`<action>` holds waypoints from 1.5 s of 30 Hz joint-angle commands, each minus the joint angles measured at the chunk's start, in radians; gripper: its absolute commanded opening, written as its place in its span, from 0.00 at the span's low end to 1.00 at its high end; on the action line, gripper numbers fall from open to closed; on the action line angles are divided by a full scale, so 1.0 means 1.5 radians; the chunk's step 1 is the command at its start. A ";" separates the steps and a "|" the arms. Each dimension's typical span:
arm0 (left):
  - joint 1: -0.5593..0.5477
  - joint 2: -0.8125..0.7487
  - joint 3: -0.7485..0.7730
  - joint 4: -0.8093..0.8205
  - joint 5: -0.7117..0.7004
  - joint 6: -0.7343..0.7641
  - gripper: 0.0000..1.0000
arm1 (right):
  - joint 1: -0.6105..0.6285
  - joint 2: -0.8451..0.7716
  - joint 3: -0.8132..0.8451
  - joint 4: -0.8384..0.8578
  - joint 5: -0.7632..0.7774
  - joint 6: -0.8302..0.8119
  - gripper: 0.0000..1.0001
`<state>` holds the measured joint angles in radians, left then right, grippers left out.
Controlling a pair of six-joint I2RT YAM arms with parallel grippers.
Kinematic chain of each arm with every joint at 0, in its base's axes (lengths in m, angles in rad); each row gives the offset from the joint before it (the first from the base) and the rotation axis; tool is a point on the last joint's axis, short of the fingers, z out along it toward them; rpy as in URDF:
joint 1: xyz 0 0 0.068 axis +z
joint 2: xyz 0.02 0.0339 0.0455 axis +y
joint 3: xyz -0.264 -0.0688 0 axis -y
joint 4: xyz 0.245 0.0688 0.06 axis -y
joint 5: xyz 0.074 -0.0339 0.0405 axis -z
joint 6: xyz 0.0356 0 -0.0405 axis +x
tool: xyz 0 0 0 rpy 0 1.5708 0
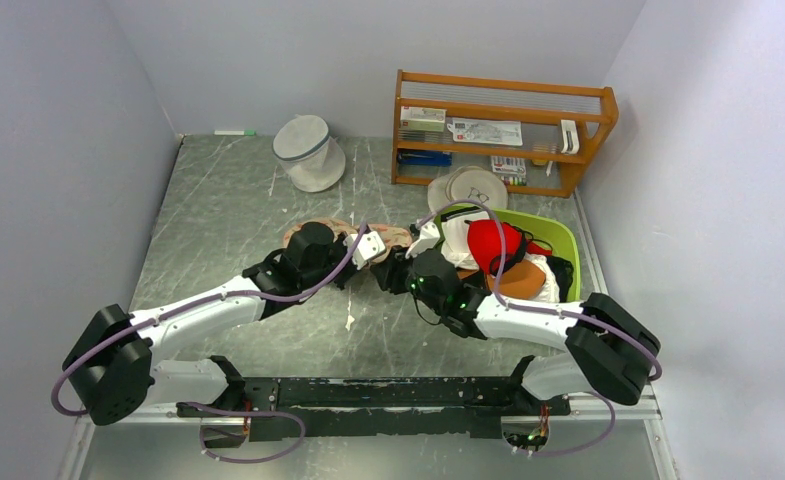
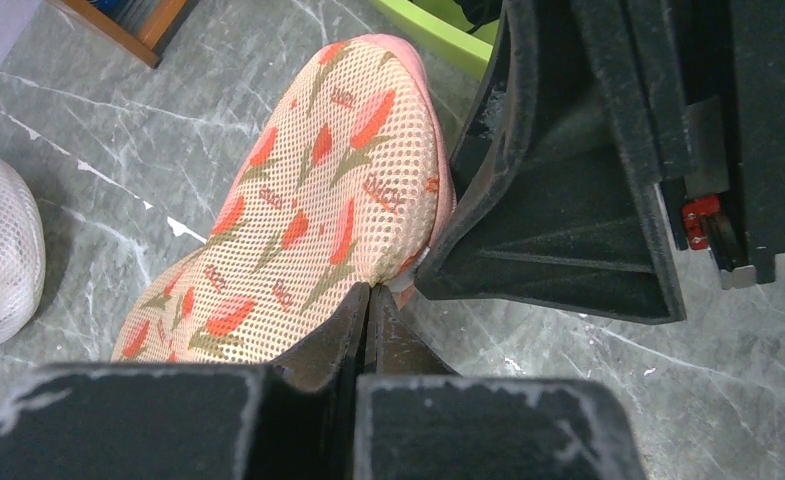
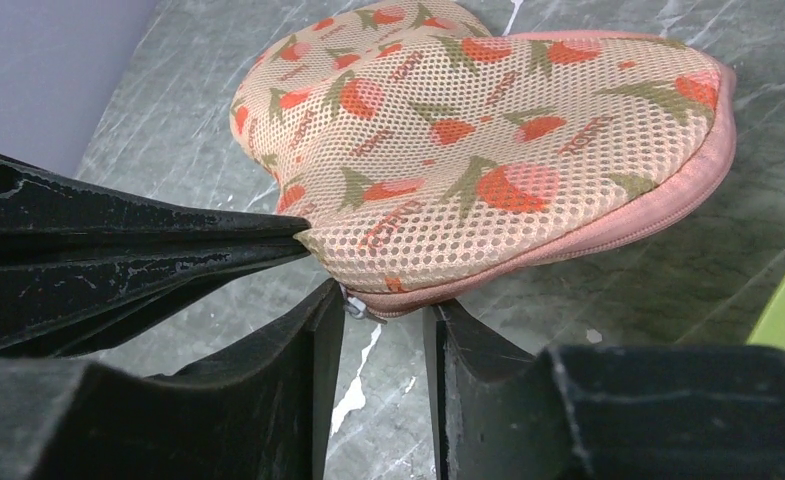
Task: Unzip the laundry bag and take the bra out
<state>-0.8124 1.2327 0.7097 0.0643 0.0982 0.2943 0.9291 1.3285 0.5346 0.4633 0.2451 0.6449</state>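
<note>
The laundry bag (image 3: pixel 478 140), peach mesh with a red fruit print and a pink zip edge, is held up zipped above the grey table; it also shows in the left wrist view (image 2: pixel 308 220) and from above (image 1: pixel 396 236). My left gripper (image 2: pixel 370 298) is shut on the bag's near edge, and its fingers (image 3: pixel 218 245) pinch the mesh. My right gripper (image 3: pixel 383 312) is open by a narrow gap at the zip edge, with the small metal zipper pull (image 3: pixel 355 306) beside its left finger. The bra is hidden.
A green basket (image 1: pixel 560 236) holding red and orange-brown garments stands right of the bag. A white cylindrical mesh bag (image 1: pixel 308 152) stands at the back left and a wooden shelf (image 1: pixel 503 130) at the back right. Walls close in both sides.
</note>
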 commanded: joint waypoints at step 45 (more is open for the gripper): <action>0.004 0.034 0.034 0.015 0.005 -0.006 0.07 | -0.067 -0.099 -0.019 -0.127 -0.054 -0.135 0.19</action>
<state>-0.8131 1.2758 0.7265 0.0761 0.1123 0.2874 0.8349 1.1763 0.4965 0.2779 0.2592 0.5472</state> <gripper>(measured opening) 0.075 0.177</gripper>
